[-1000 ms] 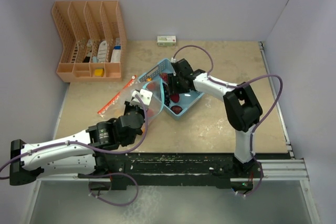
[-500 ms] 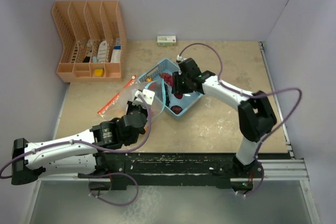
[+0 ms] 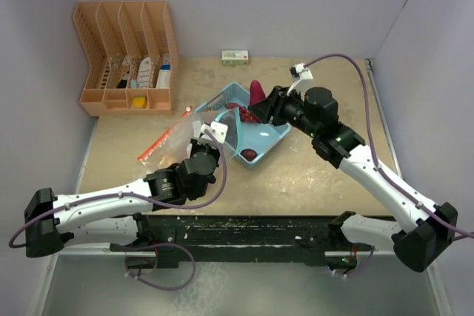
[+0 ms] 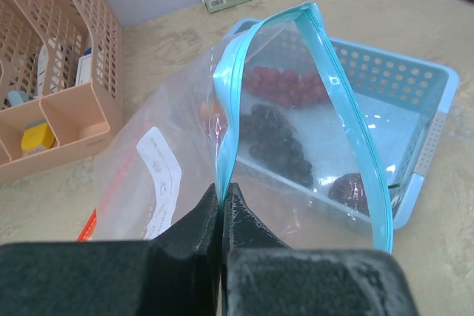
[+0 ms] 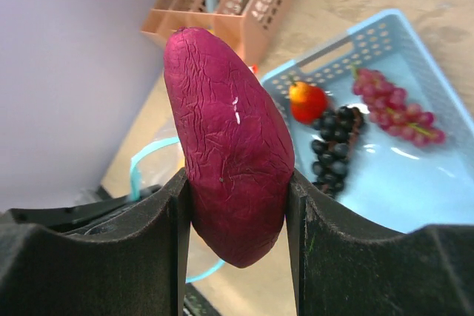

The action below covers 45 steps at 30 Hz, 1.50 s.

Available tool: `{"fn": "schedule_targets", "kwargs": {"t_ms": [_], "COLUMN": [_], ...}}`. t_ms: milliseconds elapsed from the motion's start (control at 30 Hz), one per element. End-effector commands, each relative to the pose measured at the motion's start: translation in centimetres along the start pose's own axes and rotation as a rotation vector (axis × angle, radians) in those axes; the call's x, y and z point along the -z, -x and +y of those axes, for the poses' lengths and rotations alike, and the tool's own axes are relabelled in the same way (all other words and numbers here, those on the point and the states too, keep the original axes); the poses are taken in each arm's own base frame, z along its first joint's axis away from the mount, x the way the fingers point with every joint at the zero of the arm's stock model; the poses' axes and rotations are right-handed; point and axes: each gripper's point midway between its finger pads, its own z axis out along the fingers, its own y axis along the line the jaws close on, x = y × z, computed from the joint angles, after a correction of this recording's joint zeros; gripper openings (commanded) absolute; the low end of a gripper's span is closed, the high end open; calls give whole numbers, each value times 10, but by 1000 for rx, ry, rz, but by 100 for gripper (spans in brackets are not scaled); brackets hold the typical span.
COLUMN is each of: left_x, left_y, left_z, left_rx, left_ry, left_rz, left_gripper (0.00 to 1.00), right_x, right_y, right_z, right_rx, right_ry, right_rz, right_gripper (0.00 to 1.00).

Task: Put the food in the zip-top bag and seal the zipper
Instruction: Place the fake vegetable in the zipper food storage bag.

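And the right tool (image 5: 238, 209) has the sweet potato (image 5: 222, 123) clamped between half-spread jaws, up in the air above the far side of the basket (image 3: 275, 132). Over to the left tool (image 4: 222, 199): pinched tight on the blue zipper rim of the bag (image 4: 167, 175), mouth gaping, just beside the basket. Lying in the basket: dark grapes (image 5: 333, 142), red grapes (image 5: 396, 105) and a small red-orange fruit (image 5: 307, 101). The basket sits on the table (image 3: 311, 175).

Pale lilac walls (image 3: 296, 5), beige mottled tabletop (image 3: 296, 175) — perhaps stone, even light
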Motion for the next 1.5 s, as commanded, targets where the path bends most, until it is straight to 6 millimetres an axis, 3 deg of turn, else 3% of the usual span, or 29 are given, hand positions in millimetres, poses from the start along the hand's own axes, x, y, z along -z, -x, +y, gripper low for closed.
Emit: {"fn": "schedule_targets", "kwargs": {"t_ms": [0,367,500,667,900,1000,1067,1133,1233,1467], "left_x": [-5,-5,-7,-12,-14,-13,-13,-14,-15,-17], "left_y": [29,48,49,49,39,38,39,39,40,43], "left_z": [-6,-6,-6,-8,-6,-3,-2,-1,-1,3], "left_rx": [100,177,173,143,119,130,134,131,125,126], "left_ry": [-8,-21,-19,-13,-3,1,1,4,5,11], "left_rz": [-77,-115,-119,-122,-98,-100,-104,-105,-107,-119], "left_gripper": [0,0,0,0,0,0,0,0,0,0], "right_x": [-7,-14,-22,-13,9,7,2,-5,-17,-24], "right_y": [0,-39,-53,-64,-36,-30,-27,-33,-57,-82], "right_z": [35,81,79,75,45,54,70,78,79,82], "right_rx": [-154,-268,-279,-275,-200,-148,-153,-182,-230,-278], "right_ry": [207,325,289,229,32,65,129,177,206,223], "right_rz": [-50,-34,17,35,-45,-41,-18,-2,51,106], "right_gripper": [16,13,12,11,14,14,12,11,10,9]}}
